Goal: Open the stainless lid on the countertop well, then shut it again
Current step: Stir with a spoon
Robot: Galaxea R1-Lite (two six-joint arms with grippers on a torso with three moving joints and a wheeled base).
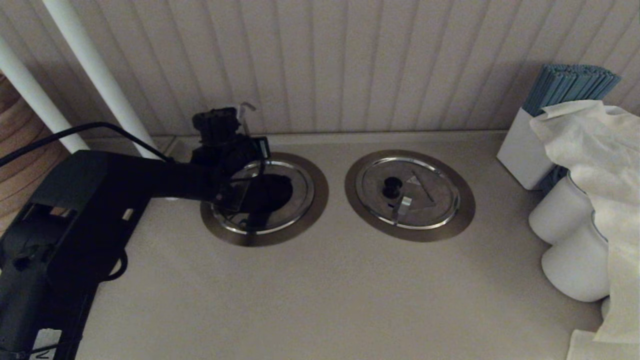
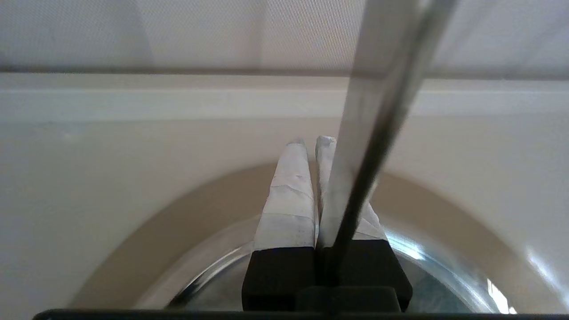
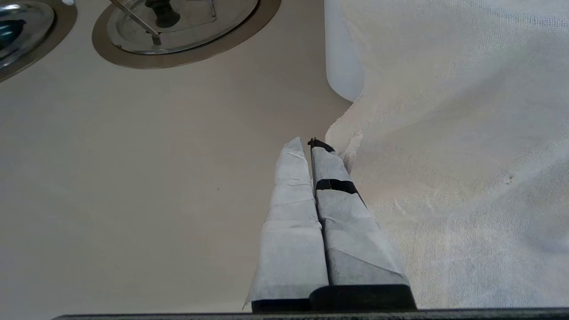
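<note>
Left hand (image 1: 235,150) over the far-left part of the well (image 1: 265,199), fingers (image 2: 289,195) closed on a thin steel rod. Thin steel rod (image 2: 378,111) held between those fingers, hook (image 1: 246,107) poking up by the wall. Lid (image 1: 295,192) folded partly open, dark hole showing at the middle. Twin lid (image 1: 407,192) flat and shut on the right of the table (image 1: 320,300). Right hand (image 3: 306,146) parked to the right, closed and empty, touching the white cloth (image 3: 444,155).
</note>
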